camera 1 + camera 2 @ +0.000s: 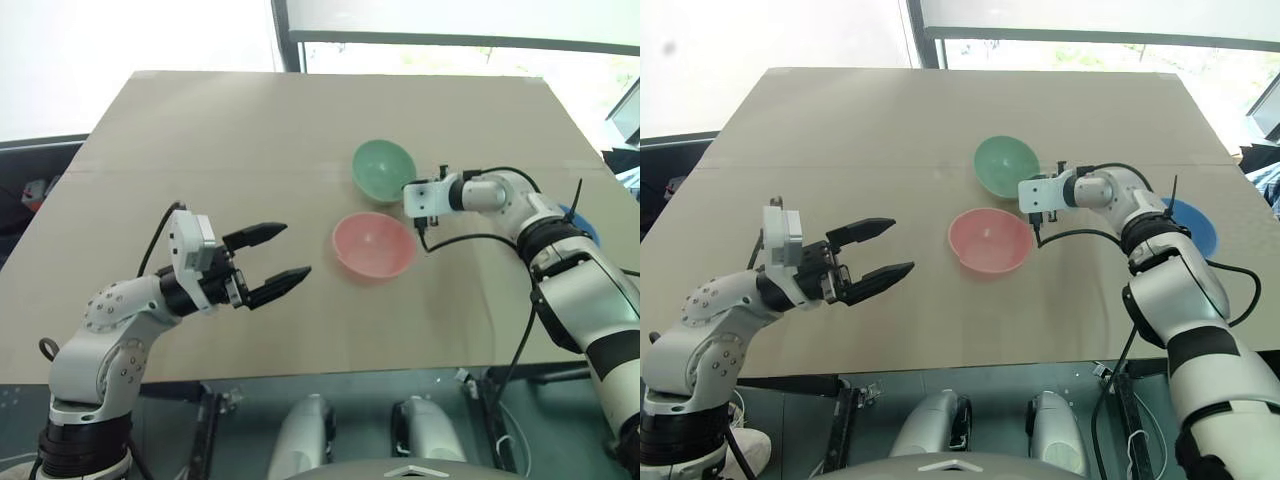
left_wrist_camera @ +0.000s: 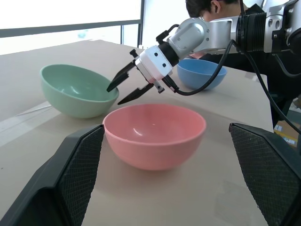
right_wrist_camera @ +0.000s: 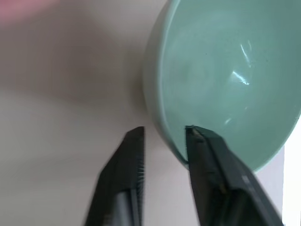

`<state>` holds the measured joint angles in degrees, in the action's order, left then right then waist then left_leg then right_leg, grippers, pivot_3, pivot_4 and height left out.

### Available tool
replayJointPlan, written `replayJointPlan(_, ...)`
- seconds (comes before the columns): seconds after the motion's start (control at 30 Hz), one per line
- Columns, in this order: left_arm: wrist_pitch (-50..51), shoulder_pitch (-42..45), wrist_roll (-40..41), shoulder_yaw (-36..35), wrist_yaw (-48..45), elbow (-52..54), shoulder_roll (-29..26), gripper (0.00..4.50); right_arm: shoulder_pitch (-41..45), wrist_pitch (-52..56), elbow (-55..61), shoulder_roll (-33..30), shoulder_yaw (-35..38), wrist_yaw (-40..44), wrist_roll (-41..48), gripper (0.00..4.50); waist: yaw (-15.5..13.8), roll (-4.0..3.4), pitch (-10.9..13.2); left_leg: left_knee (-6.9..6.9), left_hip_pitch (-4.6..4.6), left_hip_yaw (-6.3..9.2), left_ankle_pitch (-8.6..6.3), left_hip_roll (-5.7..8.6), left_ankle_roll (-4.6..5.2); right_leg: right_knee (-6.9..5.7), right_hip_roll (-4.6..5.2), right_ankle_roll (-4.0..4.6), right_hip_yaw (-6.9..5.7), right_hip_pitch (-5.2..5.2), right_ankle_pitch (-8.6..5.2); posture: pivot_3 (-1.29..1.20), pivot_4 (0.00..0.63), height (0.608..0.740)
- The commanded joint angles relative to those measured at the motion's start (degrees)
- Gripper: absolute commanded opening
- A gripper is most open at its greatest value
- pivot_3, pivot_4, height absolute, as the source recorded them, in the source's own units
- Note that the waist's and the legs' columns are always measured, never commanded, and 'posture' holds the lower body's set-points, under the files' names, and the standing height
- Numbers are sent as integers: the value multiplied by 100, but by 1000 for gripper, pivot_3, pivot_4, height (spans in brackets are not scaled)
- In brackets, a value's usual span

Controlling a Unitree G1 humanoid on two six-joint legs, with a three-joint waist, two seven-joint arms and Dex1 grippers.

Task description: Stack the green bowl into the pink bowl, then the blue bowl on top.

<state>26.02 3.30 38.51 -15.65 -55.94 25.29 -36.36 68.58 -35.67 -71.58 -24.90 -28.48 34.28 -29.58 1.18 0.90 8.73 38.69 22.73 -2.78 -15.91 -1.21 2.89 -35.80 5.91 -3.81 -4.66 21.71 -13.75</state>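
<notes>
Right gripper (image 3: 162, 134) straddles the near rim of the green bowl (image 1: 384, 168) at frame centre, jaws not yet pinched, set for a rim lift. Pink bowl (image 1: 373, 245) sits just below. Left gripper (image 1: 278, 260) spread, empty, lower left.

No readable text, labels, brands or numbers anywhere

The small round mint-green plastic bowl (image 1: 384, 169) is sitting on the flat brown table (image 1: 250, 140), behind and slightly right of the small round salmon-pink plastic bowl (image 1: 373, 246), the two standing near each other but apart. The small round sky-blue plastic bowl (image 1: 1188, 226) is lying well to the right of both, partly hidden behind the robot's right arm.
</notes>
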Motion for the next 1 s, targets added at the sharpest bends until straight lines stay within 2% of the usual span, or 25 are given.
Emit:
replayJointPlan(0.03,-124,81,67,47,64,165,-4,4500,248,-145,-25,-45,60,-86,-54,103,-1,-1,0,-3,0,0,0,0,0,0,0,0,0,1,0,0,150,740)
replayJointPlan(0.23,-223,223,-3,201,79,16,6,4500,325,-351,169,-281,401,211,265,103,-5,-8,5,-18,1,-3,0,2,-1,3,0,0,-1,1,0,0,150,740)
replayJointPlan(0.3,-305,264,-57,265,70,-92,27,4500,220,-363,623,-422,848,1118,1033,103,-8,-14,9,-21,1,-4,1,2,-1,5,0,-1,-1,1,0,0,150,740)
replayJointPlan(0.37,-386,302,-110,324,51,-207,46,4500,-176,299,1891,-599,1317,2421,2239,103,-10,-21,14,-22,2,-3,1,1,-1,12,0,-1,-1,1,0,0,150,740)
replayJointPlan(0.47,-470,330,-151,361,16,-328,58,4500,-1016,1580,4238,-1094,1495,3470,3194,103,-52,-22,13,-28,2,2,1,-4,-1,12,-1,-1,-8,-3,1,0,150,740)
replayJointPlan(0.53,-506,294,-145,363,-77,-402,-2,4500,-1786,2839,6156,-1537,1553,3673,3634,103,-93,-21,12,-32,7,8,0,-4,0,20,1,-1,-17,-4,0,0,150,740)
replayJointPlan(0.6,-545,260,-144,348,-189,-474,-84,4500,-2267,3810,7333,-1780,1581,3723,3943,103,-104,-21,13,-34,14,10,-1,-2,1,24,5,-1,-20,-2,0,0,150,740)
replayJointPlan(0.67,-582,301,-150,340,-264,-588,-151,4500,-2544,4353,7886,-1790,1572,3580,3995,103,-74,-22,13,-29,12,3,-1,-1,2,16,5,-2,-16,-1,1,0,150,740)
replayJointPlan(0.77,-597,458,-154,389,-343,-724,-207,4500,-2776,4680,8126,-1611,1457,3323,3836,103,-54,-16,10,-17,-6,-2,0,-2,-1,10,5,-1,-8,-2,0,0,150,740)
replayJointPlan(0.8,-606,501,-160,418,-382,-744,-224,4500,-2816,4759,8159,-1545,1418,3254,3792,690,-55,-13,8,-16,-10,-1,1,-2,-2,3,4,-1,-8,-3,0,0,150,740)
replayJointPlan(0.87,-558,597,-120,449,-374,-728,-236,4500,-2898,4851,8212,-1535,1338,3211,3655,1341,-66,-9,5,-15,-14,0,2,-2,-3,-3,4,0,-6,-3,1,0,150,740)
replayJointPlan(1.0,-562,669,-116,451,-398,-795,-266,4500,-3104,5258,8620,-1657,1537,3212,3865,3130,-103,-9,5,-14,0,2,0,2,0,0,6,1,-5,0,1,0,150,740)
